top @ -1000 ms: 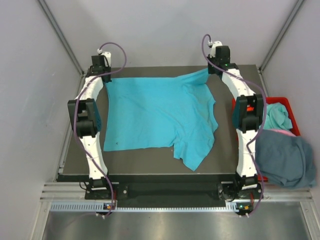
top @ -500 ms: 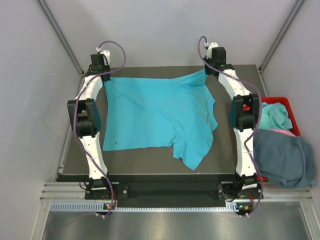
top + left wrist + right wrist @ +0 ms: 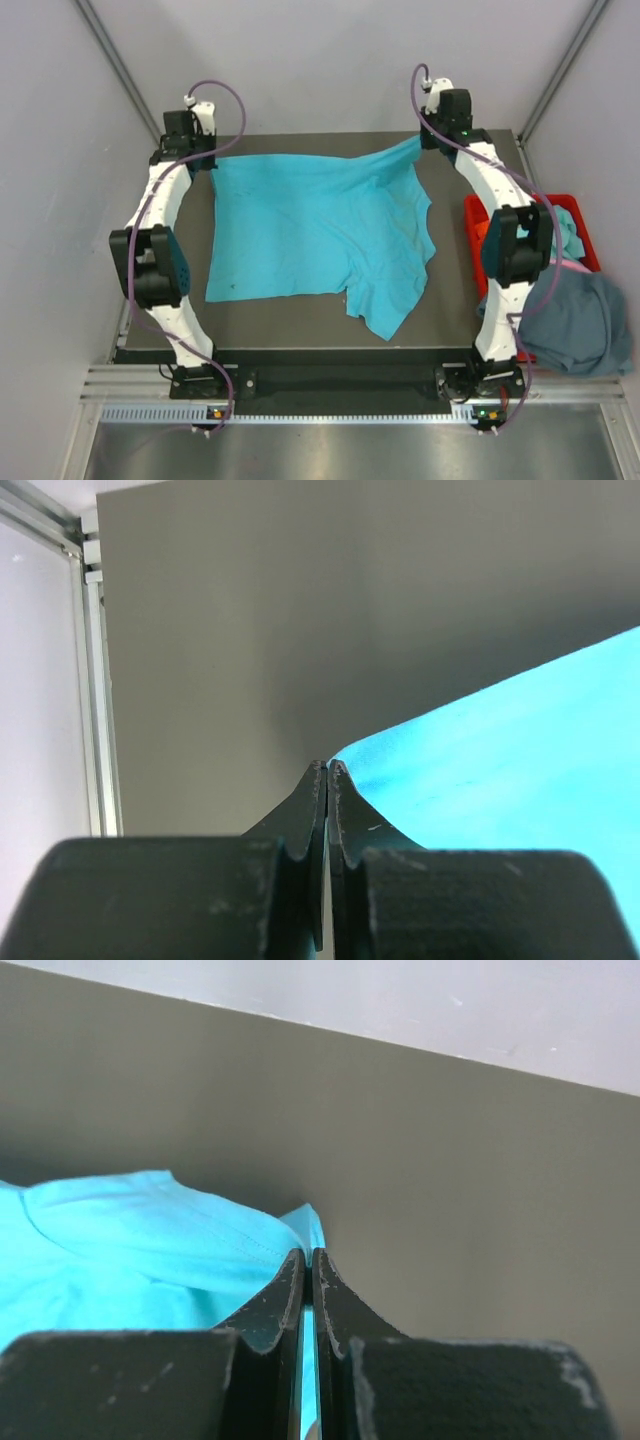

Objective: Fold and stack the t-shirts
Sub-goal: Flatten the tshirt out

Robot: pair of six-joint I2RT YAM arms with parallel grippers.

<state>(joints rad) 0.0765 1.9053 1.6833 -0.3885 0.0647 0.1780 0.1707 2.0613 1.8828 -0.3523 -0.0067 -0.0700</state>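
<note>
A bright turquoise t-shirt (image 3: 320,230) lies spread on the dark table (image 3: 450,300), with a loose flap hanging towards the front at the right. My left gripper (image 3: 197,158) is at the shirt's far left corner. In the left wrist view its jaws (image 3: 328,765) are shut, with the cloth corner (image 3: 520,740) starting right at the tips. My right gripper (image 3: 428,146) is at the far right corner. In the right wrist view it (image 3: 308,1252) is shut on the turquoise cloth (image 3: 130,1230), which shows between the jaws. That corner is lifted well off the table.
A red bin (image 3: 566,200) stands off the table's right edge. It holds another turquoise cloth (image 3: 566,236) and a pinkish one (image 3: 566,265). A slate blue-grey shirt (image 3: 575,320) drapes over its front. Grey walls close in the back and both sides.
Both arms have swung outward, the left to the left and the right to the right. The shirt's far edge is now drawn out wider and straighter between the two grippers.
</note>
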